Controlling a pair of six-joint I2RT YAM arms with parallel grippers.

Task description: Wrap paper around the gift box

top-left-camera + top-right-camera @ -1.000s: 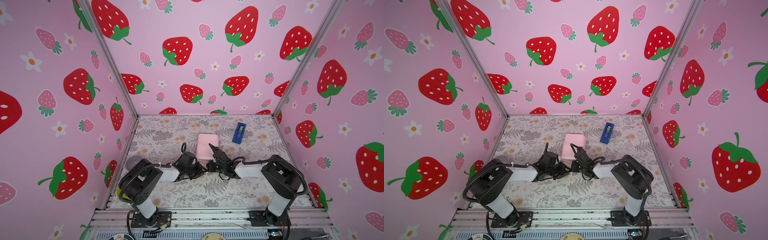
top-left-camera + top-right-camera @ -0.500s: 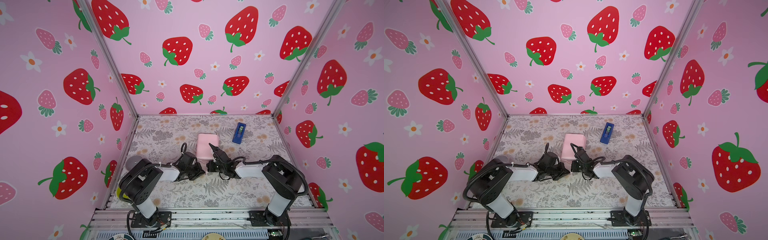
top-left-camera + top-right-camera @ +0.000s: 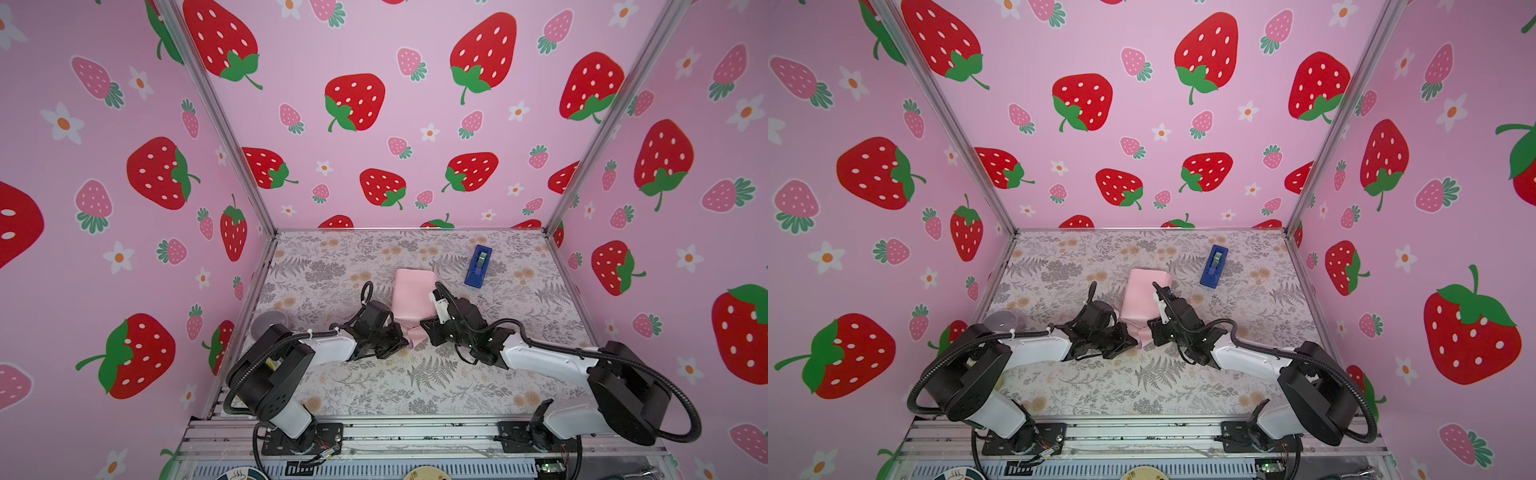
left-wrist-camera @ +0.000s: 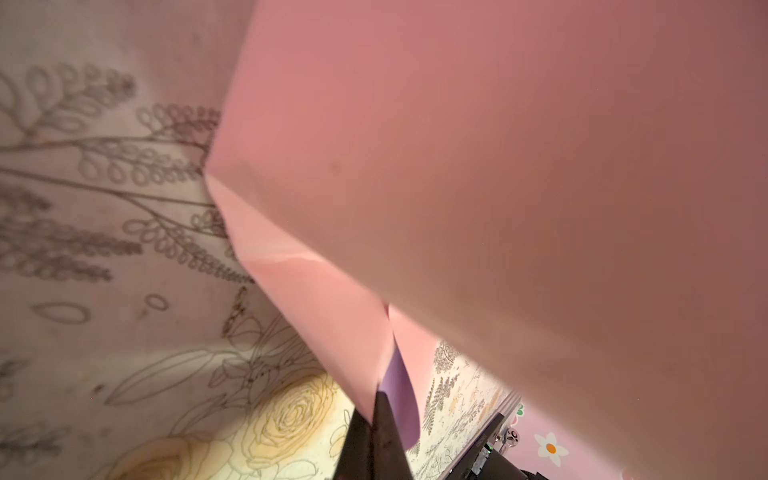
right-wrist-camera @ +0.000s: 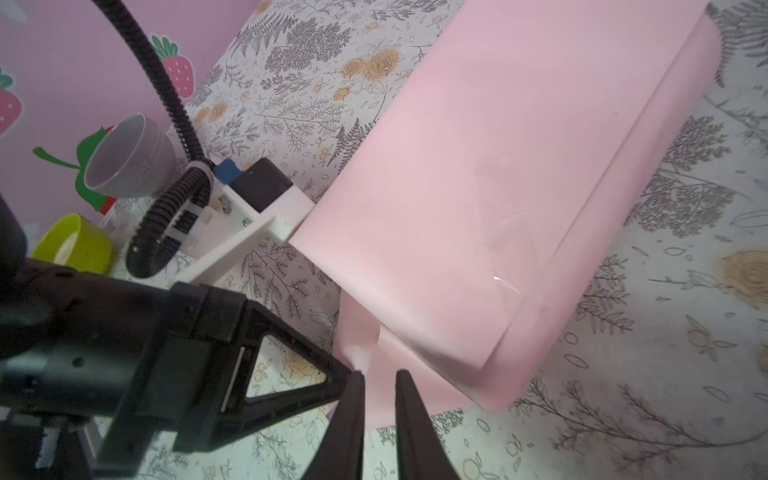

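Paper (image 3: 411, 291) sits approx mid tabletop (image 3: 415, 386), folded into a long pink bundle w/ its length running front to back; both top views show it (image 3: 1142, 295). Gift box itself can't be seen, the paper covers everything there. At the bundle's near end a loose flap sticks out toward the arms, and both end effectors are near it. Left end effector (image 3: 406, 343) is clamped on the paper: in the left wrist view its dark fingers (image 4: 376, 428) are pressed together w/ the flap's edge pinched btwn them, pink outside, a lilac strip showing on the inner face. Right end effector (image 5: 378, 386) has its fingers slightly apart, a narrow gap btwn them w/ pink paper visible beyond; the fingertips are raised well above the flap, and no squeeze on it shows. In the top views the two end effectors are almost tip to tip, the right one (image 3: 1150, 332) just beside the left. Blue tape dispenser (image 3: 478, 266) lies behind and right of the bundle, apart from it. Grey cup (image 5: 129, 158) and yellow-green bowl (image 5: 72, 245) sit near the tabletop's left edge.
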